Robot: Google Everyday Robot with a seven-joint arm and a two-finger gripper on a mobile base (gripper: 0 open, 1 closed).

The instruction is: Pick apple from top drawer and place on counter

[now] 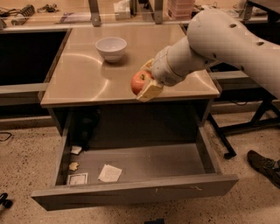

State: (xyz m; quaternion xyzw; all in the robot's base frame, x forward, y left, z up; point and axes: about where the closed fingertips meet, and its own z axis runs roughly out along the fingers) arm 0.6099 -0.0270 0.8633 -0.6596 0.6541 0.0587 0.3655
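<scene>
My gripper (pixel 144 81) is shut on the apple (pixel 139 82), a small round red-orange fruit. It holds the apple in the air just over the front edge of the counter (pixel 83 78), a broad tan glossy tabletop. The white arm reaches in from the upper right. The top drawer (pixel 135 192) stands pulled open below the counter, wide and grey, with paper scraps (pixel 109 173) on its floor at the left.
A white bowl (pixel 111 48) stands on the counter at the back left. A cluttered lighter workbench (pixel 65 13) runs along the back. A dark shoe (pixel 264 166) is on the floor at the right, by a black table leg (pixel 221 135).
</scene>
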